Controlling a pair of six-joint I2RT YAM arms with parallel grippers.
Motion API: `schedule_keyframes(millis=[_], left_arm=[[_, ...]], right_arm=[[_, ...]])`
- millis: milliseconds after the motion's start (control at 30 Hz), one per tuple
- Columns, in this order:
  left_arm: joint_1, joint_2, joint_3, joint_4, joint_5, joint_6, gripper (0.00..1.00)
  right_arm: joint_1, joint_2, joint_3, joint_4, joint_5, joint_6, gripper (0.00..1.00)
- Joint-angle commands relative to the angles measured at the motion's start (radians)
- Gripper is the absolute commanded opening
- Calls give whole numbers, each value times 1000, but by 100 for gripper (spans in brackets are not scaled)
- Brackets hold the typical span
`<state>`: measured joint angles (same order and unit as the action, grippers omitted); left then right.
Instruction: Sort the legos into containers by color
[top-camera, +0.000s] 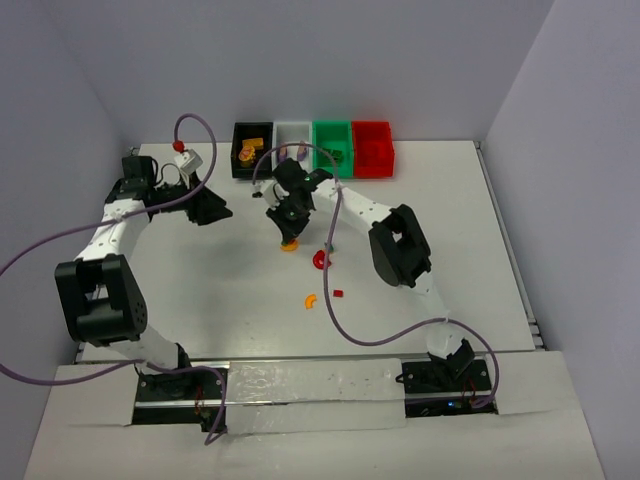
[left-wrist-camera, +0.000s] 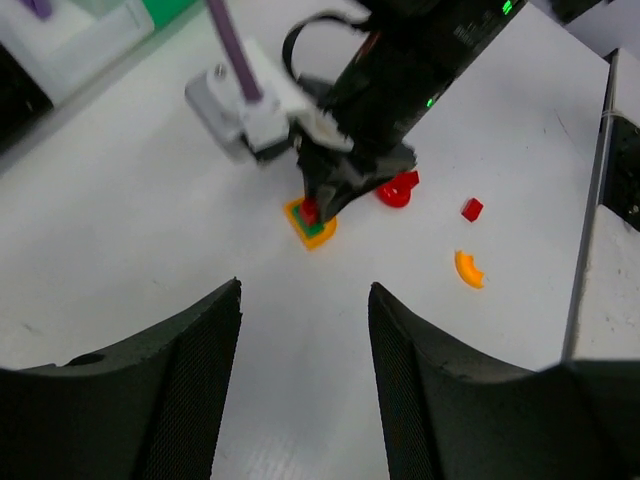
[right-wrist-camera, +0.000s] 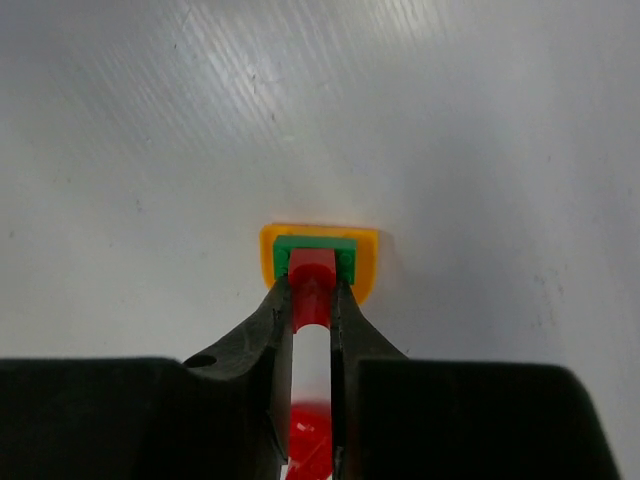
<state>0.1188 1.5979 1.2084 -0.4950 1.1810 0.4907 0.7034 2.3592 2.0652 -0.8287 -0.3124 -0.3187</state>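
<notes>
While my right gripper (right-wrist-camera: 311, 288) is clamping the red brick (right-wrist-camera: 311, 265) between its fingertips (right-wrist-camera: 272, 312), atop a green plate (right-wrist-camera: 315, 246) and orange piece (right-wrist-camera: 368, 262) just beyond them, I am risking lifting the whole mixed stack together, because my left gripper (left-wrist-camera: 305, 300) is hovering spread apart, pinning nothing.

Top view: my right hand (top-camera: 290, 236) hides the stack (top-camera: 289, 246) except its orange rim. Wrist view: red piece (right-wrist-camera: 308, 440) behind my fingers (right-wrist-camera: 262, 330) blurred, shape unclear.
</notes>
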Motion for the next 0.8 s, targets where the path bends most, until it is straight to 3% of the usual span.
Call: schedule_keyframes(millis=[0, 67, 300, 600, 767], left_arm=[[-2, -125, -111, 351, -150, -394, 62], [-30, -164, -168, 408, -264, -503, 62], [-110, -253, -317, 563, -389, -794, 65], [-278, -195, -296, 670, -436, -1109, 70], [-327, -163, -268, 658, -527, -1146, 63]], right_arm=[[-67, -192, -69, 80, -99, 183, 0], [-105, -292, -135, 162, -176, 287, 0], [-171, -411, -275, 323, -180, 642, 0], [-174, -456, -312, 357, -64, 936, 0], [-168, -465, -318, 374, -44, 1007, 0]])
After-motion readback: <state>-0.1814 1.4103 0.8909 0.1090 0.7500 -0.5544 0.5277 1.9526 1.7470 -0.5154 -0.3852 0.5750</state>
